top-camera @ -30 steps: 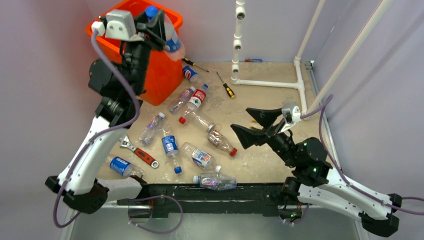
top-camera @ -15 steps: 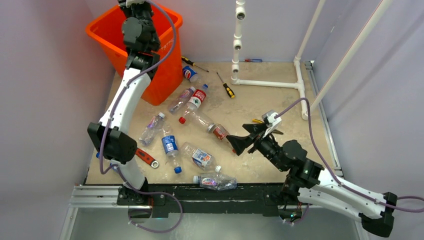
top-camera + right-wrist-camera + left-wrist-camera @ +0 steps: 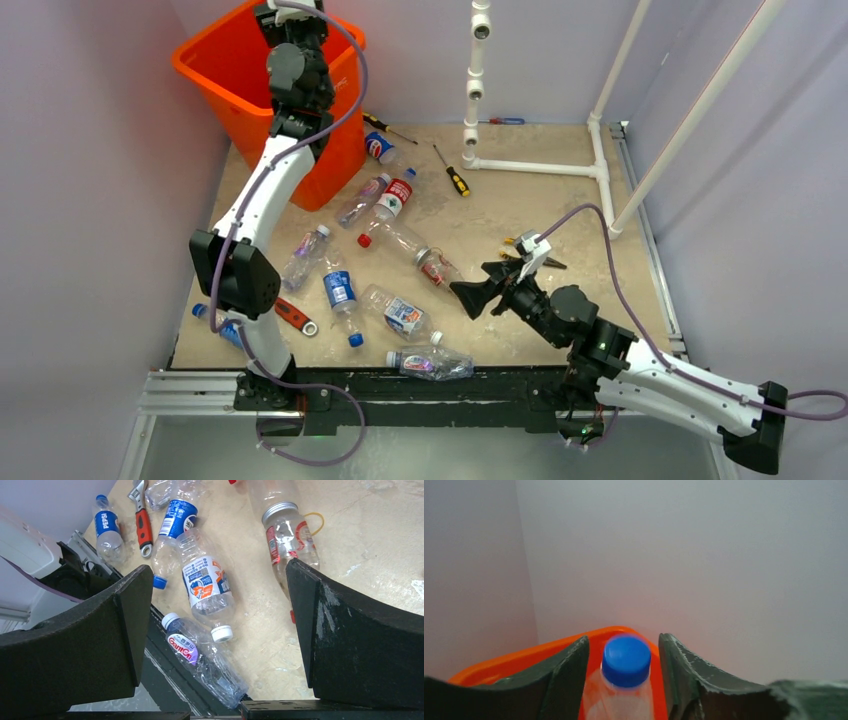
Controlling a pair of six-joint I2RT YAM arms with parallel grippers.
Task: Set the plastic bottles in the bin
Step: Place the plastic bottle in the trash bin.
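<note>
Nearest you, a crushed white-capped bottle [image 3: 430, 363] lies along the table's front edge, where it lay a second ago. Just beyond it, your right gripper [image 3: 483, 283] has dropped lower. Its fingers [image 3: 107, 625] are spread as wide as before and hold nothing. In its wrist view they frame an orange-and-blue labelled bottle [image 3: 205, 582] and reach across to a red-labelled bottle [image 3: 287, 535]. A second ago the gripper hung higher, well clear of that red-labelled one; now its lower finger sits right beside it.

To the left, the red-handled wrench [image 3: 292, 316] and a blue-labelled bottle [image 3: 341, 293] are unmoved. The Pepsi bottle [image 3: 109, 527] at the near-left corner has not shifted, but from above your left arm now covers one end of it.

Mid-table, a clear bottle [image 3: 305, 255], a red-and-white labelled bottle [image 3: 392, 200] and its clear neighbour [image 3: 362, 200] lie as they did. So do the short bottle [image 3: 380, 148] at the bin's foot and the yellow-handled screwdriver [image 3: 452, 172].

Farthest off is the biggest change. Your left arm was folded beside the bin [image 3: 215, 75] with its load at the right-hand wall; it has since stretched out over the mouth. The left gripper [image 3: 624, 639] is opening around the blue-capped bottle [image 3: 626, 661], one finger [image 3: 569, 672] on each side of the clear body. The bin's orange rim shows directly behind and below it, and the bottle has not dropped in.
</note>
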